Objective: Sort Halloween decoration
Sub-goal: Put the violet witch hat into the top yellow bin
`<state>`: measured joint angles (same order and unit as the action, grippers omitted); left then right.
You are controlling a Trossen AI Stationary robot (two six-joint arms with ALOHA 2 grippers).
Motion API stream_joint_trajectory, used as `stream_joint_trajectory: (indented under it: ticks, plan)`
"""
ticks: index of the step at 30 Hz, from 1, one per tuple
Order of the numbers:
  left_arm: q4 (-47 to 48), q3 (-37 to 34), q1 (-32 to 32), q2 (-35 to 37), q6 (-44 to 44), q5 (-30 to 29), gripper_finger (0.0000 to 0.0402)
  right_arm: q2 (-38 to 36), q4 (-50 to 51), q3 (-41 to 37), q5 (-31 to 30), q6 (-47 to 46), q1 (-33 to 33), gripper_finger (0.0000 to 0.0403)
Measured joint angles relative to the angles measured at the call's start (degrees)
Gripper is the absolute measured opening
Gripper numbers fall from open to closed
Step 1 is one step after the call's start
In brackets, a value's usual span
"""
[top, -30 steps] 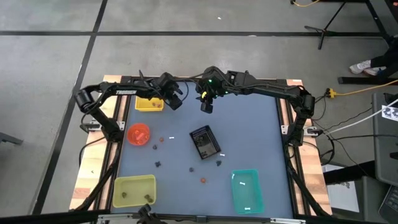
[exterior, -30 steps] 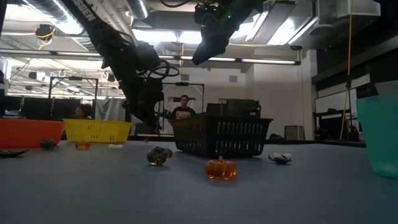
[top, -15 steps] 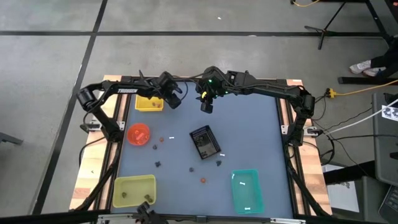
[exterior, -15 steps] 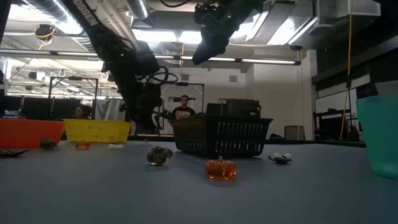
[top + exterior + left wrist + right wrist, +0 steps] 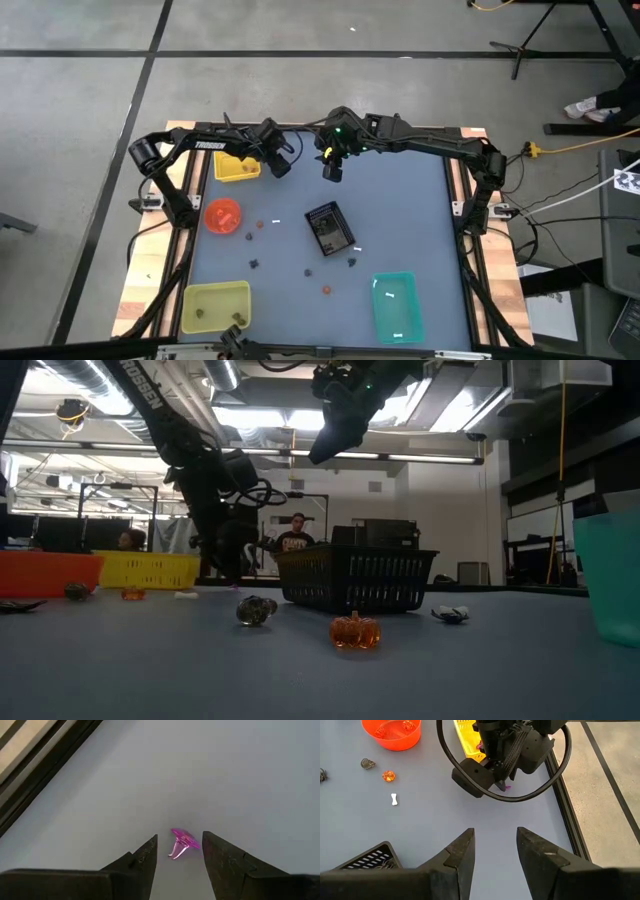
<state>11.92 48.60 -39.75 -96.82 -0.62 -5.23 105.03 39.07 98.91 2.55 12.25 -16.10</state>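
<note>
Grey tabletop is seen under the left claw (image 5: 179, 851) at 11 o'clock — parted, nothing gripped, a pink trinket (image 5: 181, 841) between its tips. Right claw (image 5: 494, 845) hangs at 12 o'clock — parted, empty.

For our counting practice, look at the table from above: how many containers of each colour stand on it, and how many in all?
Yellow basket: 1
Orange bowl: 1
Black basket: 1
Yellow-green tray: 1
Teal tray: 1
Total: 5
</note>
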Motion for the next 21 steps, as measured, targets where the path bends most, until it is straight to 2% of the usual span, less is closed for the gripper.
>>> stream_joint_trajectory:
  ticks: [21]
  plan:
    - [-0.66,0.20,0.09,-3.25,-0.09,0.42,0.0140,0.00,0.00,0.00,0.01,0.00,-0.02,0.0144]
